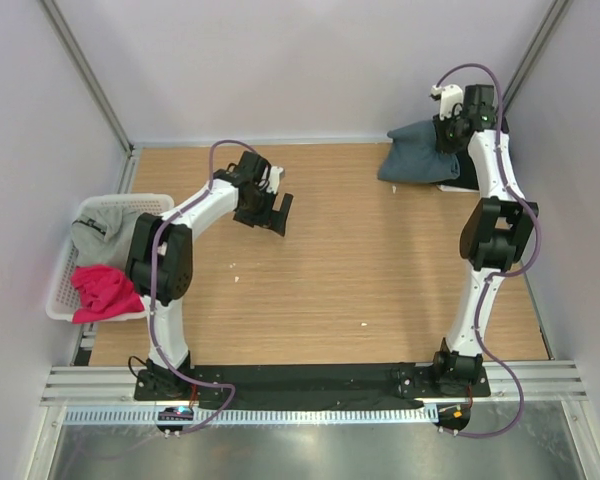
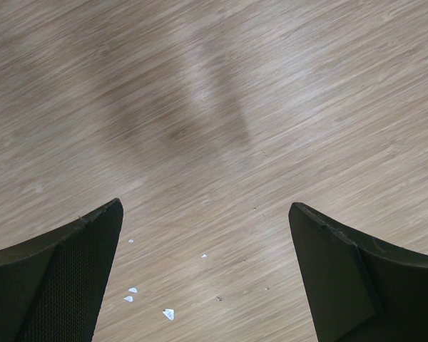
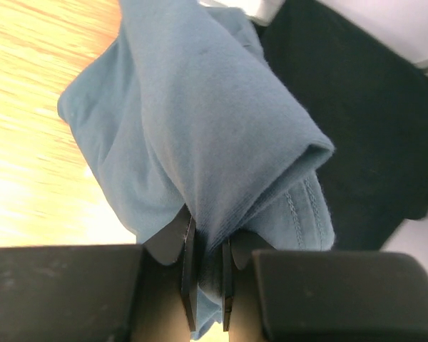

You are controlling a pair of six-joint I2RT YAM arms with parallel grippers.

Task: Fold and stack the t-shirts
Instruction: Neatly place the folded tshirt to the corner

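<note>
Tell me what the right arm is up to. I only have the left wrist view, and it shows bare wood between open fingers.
Observer: The right gripper is shut on a fold of the blue-grey shirt, at the far right corner of the table.
Operator: Anything else lying there?
Observer: A black shirt lies right next to it.
Operator: And the remaining shirts?
Observer: The pink shirt and the light grey shirt sit in the white basket at the table's left edge.
</note>
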